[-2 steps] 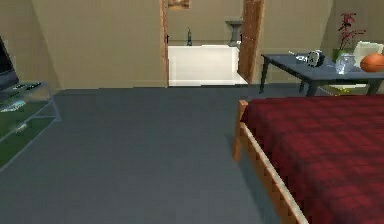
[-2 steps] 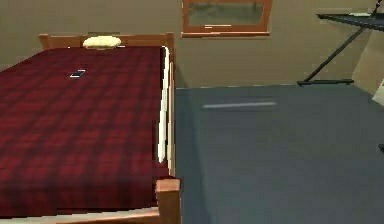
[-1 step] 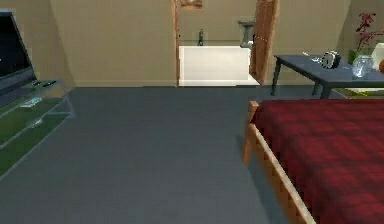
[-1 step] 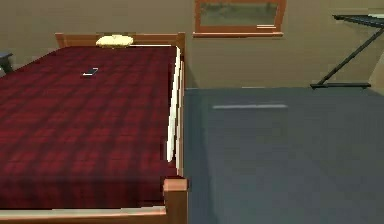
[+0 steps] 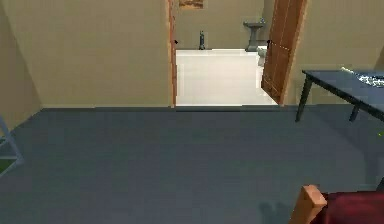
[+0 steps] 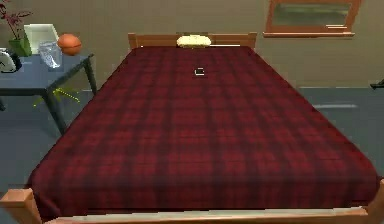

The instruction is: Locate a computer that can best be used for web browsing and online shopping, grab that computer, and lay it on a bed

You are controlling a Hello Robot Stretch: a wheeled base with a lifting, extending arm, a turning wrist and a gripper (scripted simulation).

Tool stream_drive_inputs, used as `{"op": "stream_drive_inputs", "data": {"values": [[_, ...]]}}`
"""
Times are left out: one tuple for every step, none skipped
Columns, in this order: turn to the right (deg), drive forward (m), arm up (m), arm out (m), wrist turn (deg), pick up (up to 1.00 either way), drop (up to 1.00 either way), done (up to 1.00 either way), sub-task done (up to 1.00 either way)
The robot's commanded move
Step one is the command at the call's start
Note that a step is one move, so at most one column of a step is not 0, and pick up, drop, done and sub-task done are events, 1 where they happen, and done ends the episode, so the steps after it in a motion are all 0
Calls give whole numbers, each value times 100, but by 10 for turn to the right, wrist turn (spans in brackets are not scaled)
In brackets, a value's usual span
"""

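Observation:
A large bed [image 6: 200,130] with a dark red plaid cover and a wooden frame runs up the middle of the arm side view. A pale yellow pillow [image 6: 195,41] lies at its headboard. A small dark object [image 6: 200,71] rests on the cover just below the pillow; I cannot tell what it is. A corner of the bed [image 5: 345,208] with its wooden post also appears at the forward view's bottom right.
A blue side table [image 6: 40,78] left of the bed carries an orange ball [image 6: 68,43], a glass [image 6: 50,58] and a plant [image 6: 14,28]. Ahead, across blue carpet, a doorway [image 5: 215,60] with a wooden door [image 5: 285,45] opens into a bright room. A dark blue table [image 5: 345,85] stands at the right.

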Motion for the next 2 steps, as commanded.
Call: {"op": "stream_drive_inputs", "data": {"values": [[0, 100, 0, 0, 0, 0, 0, 0, 0], [-210, 0, 0, 0, 0, 0, 0, 0, 0]]}}
